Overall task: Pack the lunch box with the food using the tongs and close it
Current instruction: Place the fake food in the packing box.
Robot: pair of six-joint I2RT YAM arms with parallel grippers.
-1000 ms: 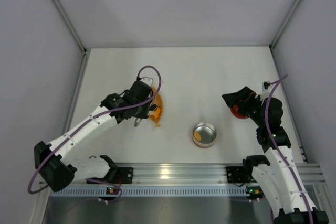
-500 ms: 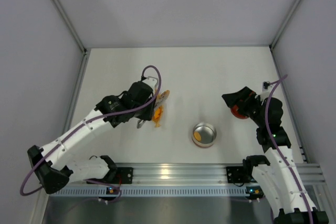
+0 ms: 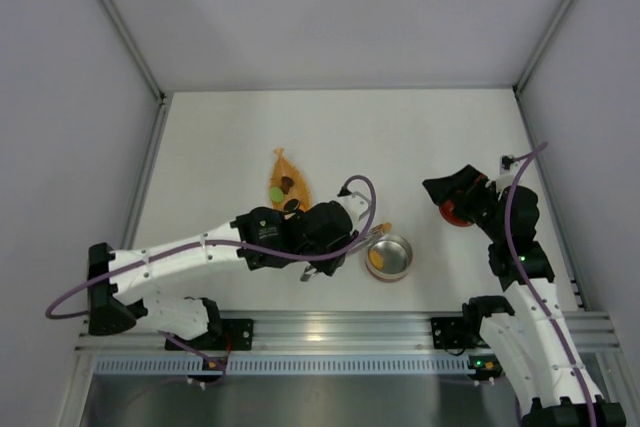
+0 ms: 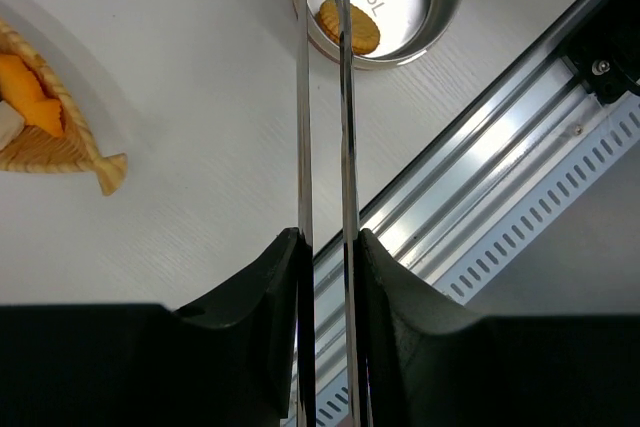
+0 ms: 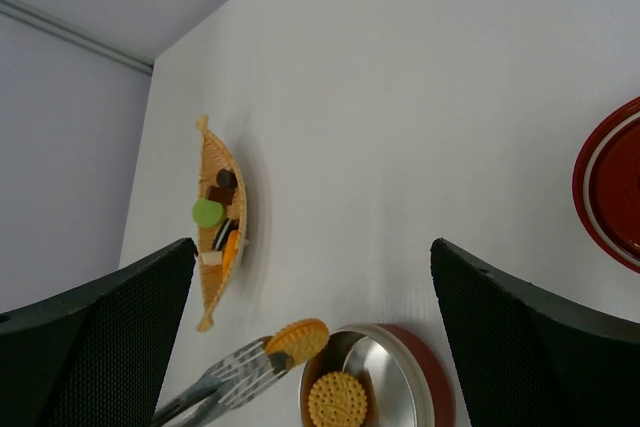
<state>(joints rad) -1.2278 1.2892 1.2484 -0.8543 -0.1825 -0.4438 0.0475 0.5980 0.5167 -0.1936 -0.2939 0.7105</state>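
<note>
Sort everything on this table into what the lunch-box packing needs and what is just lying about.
Job in hand: lunch box, red lid, tongs, left gripper holding them, biscuit in the tongs, biscuit in the box, food pieces waiting.
Lying about: woven basket under those pieces, metal rail.
</note>
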